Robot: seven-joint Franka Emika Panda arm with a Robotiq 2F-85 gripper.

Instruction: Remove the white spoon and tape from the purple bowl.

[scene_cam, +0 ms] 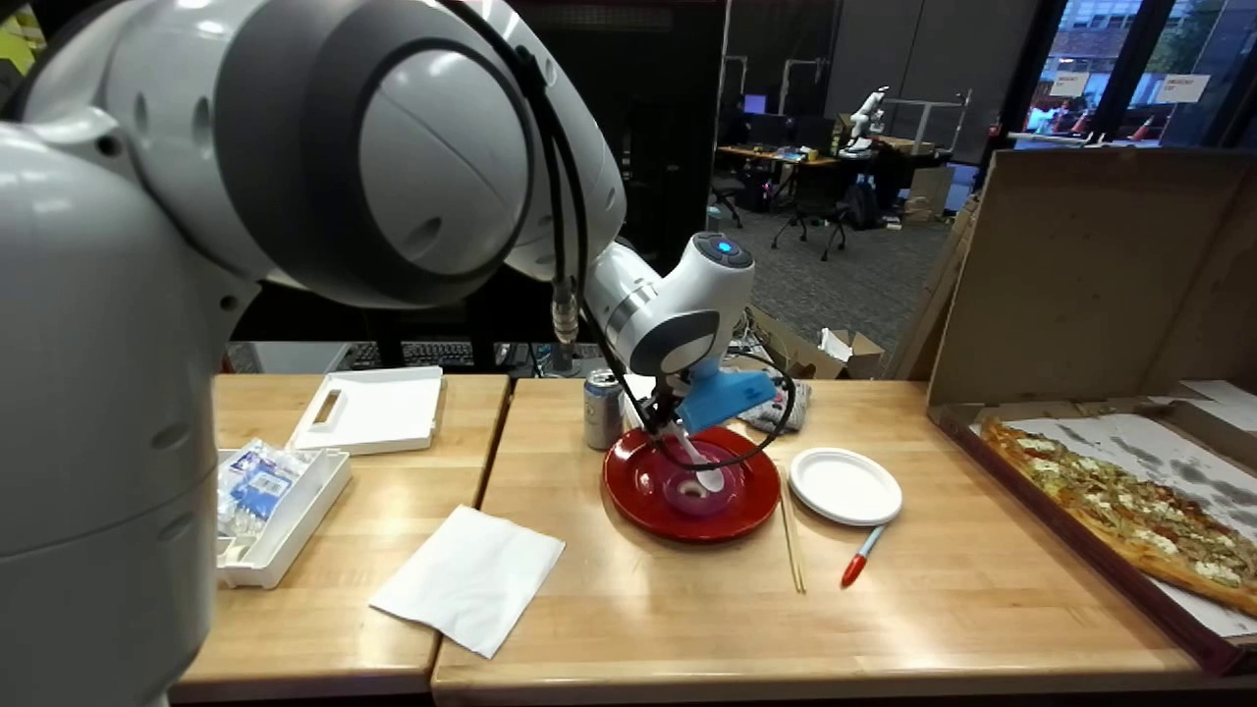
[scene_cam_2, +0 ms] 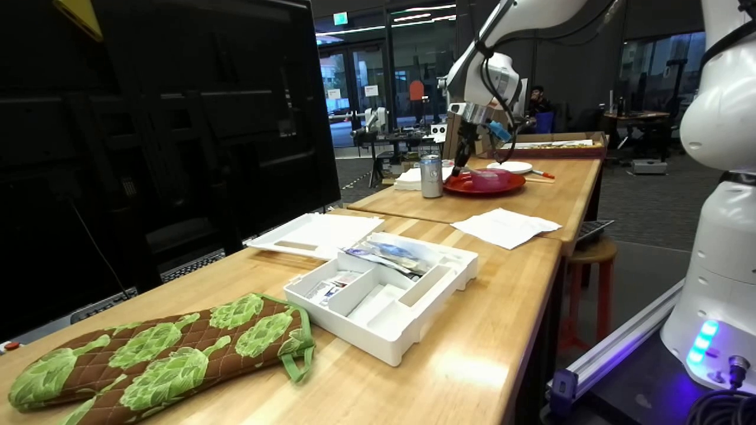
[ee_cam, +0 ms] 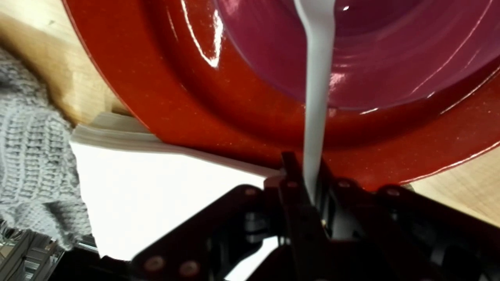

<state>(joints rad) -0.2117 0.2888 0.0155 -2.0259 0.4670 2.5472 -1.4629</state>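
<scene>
A translucent purple bowl (scene_cam: 725, 503) rests on a wider glossy red plate (scene_cam: 761, 496); both also show in the wrist view, the bowl (ee_cam: 269, 58) cut off at the top. The white spoon (ee_cam: 318, 78) lies across the bowl's rim, its handle between the fingers of my gripper (ee_cam: 306, 162), which is shut on it. In an exterior view the spoon's head (scene_cam: 710, 480) hangs over the bowl's inside. A small pale ring, the tape (scene_cam: 690, 488), sits in the bowl beside that head; the wrist view does not show it.
A can (scene_cam: 602, 412) stands close beside the red plate. White napkins (ee_cam: 156, 195) are stacked under the gripper, with grey knit cloth (ee_cam: 35, 148) nearby. Chopsticks (scene_cam: 792, 535), a white plate (scene_cam: 846, 487), a red-capped marker (scene_cam: 861, 560) and a pizza box (scene_cam: 1080, 295) lie beyond.
</scene>
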